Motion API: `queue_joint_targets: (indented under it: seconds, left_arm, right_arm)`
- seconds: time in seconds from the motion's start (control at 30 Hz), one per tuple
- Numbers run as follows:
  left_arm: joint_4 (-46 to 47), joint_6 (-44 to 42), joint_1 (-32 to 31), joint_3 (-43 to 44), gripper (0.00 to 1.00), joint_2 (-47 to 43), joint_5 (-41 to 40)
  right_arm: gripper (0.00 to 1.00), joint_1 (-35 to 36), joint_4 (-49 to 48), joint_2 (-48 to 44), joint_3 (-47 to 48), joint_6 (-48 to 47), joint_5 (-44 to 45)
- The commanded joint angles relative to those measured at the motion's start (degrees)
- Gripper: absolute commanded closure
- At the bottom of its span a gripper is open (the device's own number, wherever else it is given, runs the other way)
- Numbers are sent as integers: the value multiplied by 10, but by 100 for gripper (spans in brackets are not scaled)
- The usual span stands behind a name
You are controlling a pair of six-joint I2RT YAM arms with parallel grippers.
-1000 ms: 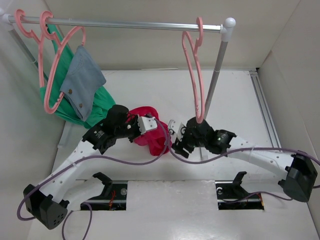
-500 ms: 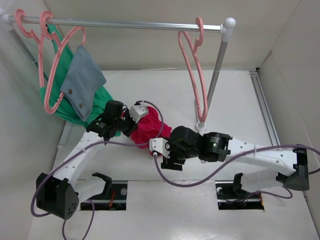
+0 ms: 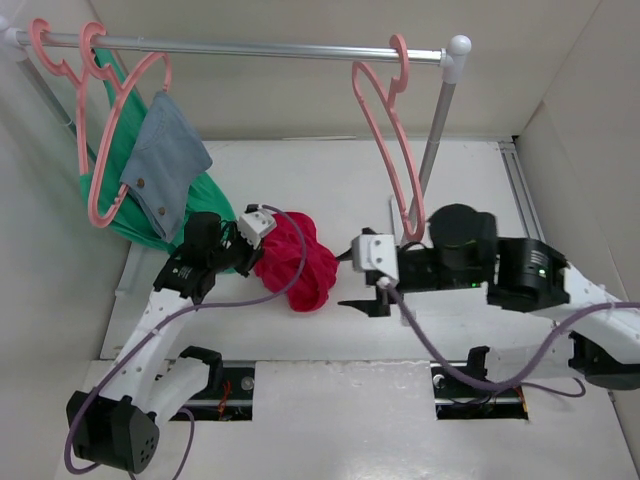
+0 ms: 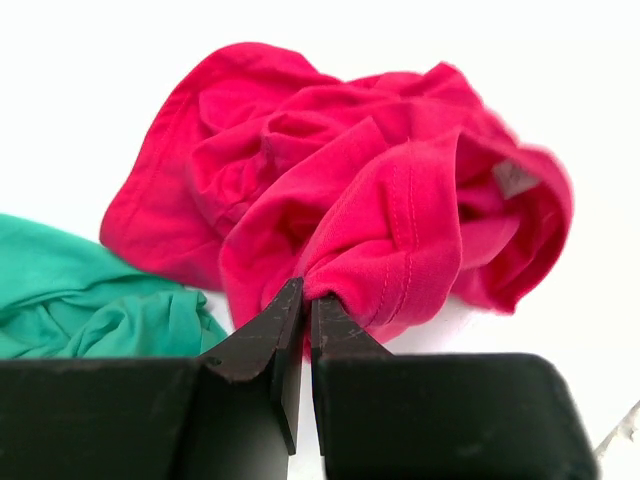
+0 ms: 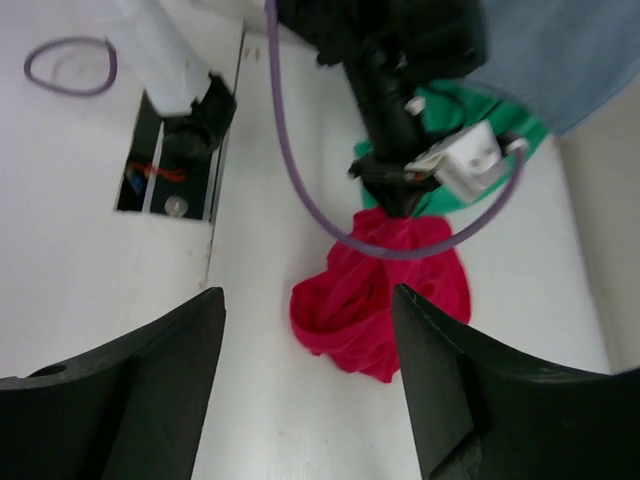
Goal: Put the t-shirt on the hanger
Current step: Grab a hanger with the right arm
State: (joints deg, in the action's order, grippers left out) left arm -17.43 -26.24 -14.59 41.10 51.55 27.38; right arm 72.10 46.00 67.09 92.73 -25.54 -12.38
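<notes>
**Shirt pinched at one fold, hanger next**

Left fingers [image 4: 305, 296]: clenched on a stitched fold of the t-shirt [image 4: 380, 200], tips almost meeting. The cloth hangs from that pinch in a bunched lump, its low end on the desk [image 3: 300, 180]. The green garment [image 4: 90, 300] lies just beside it.

Right fingers [image 3: 351, 281]: spread wide, grasping nothing, aimed at the lump from the far side.

Hanger [image 3: 390, 160]: on the rail [image 3: 250, 47], above and behind the right arm, well apart from the shirt.

Judgement: one pinch will not open the garment. The right fingers should go up to the hanger next, away from the left pinch. The label side likely marks the collar. Keep clear of the green cloth.
</notes>
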Motion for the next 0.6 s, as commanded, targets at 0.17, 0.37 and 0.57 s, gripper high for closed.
queue_joint_targets:
  seconds: [0.17,0.37,0.57]
  left_arm:
    - [28,-8,4,-19,100,-12,36]
    - [28,-14,4,-25,100,-17,36]
    - [34,-14,4,-30,100,-29,36]
  right_arm:
    - [20,2,-242,-91,43,-8,41]
    - [20,2,-203,-1,217,-8,248]
    - [13,-15,-190,53,248,-14,502]
